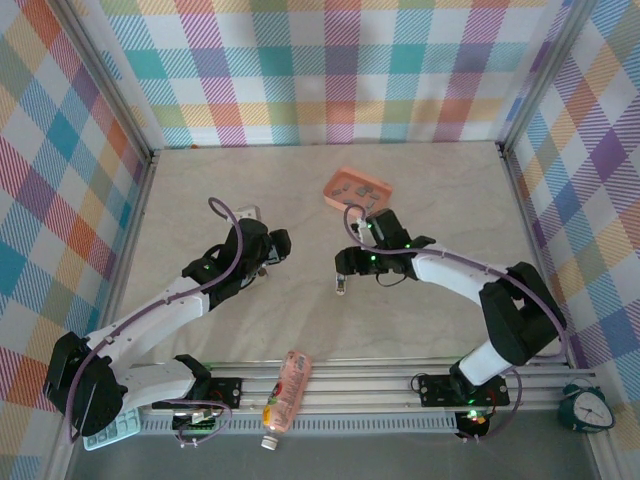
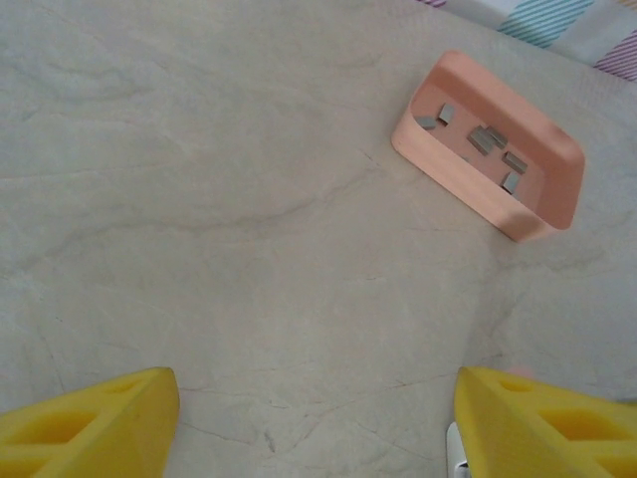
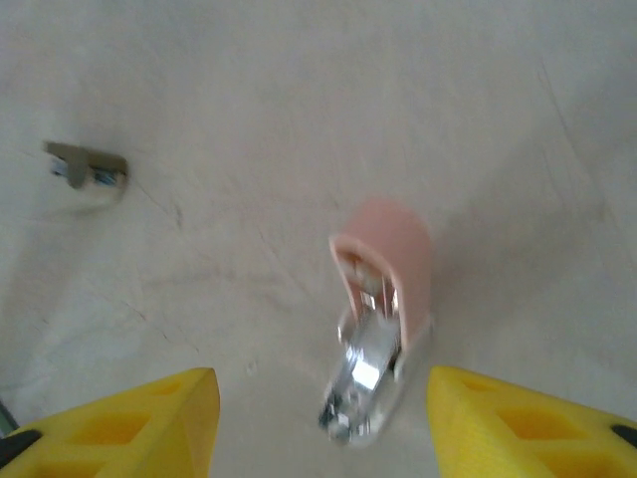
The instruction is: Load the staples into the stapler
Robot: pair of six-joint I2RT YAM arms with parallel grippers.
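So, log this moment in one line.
left gripper open | right gripper open over pink-and-metal stapler | grey metal staple strips in shallow salmon-pink tray

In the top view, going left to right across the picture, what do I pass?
Left hand → stapler → clock.

Lab booth: plaid walls [image 1: 330, 70], aluminium frame [image 1: 105, 85]

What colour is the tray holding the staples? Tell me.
Salmon pink; the left wrist view shows the tray best.
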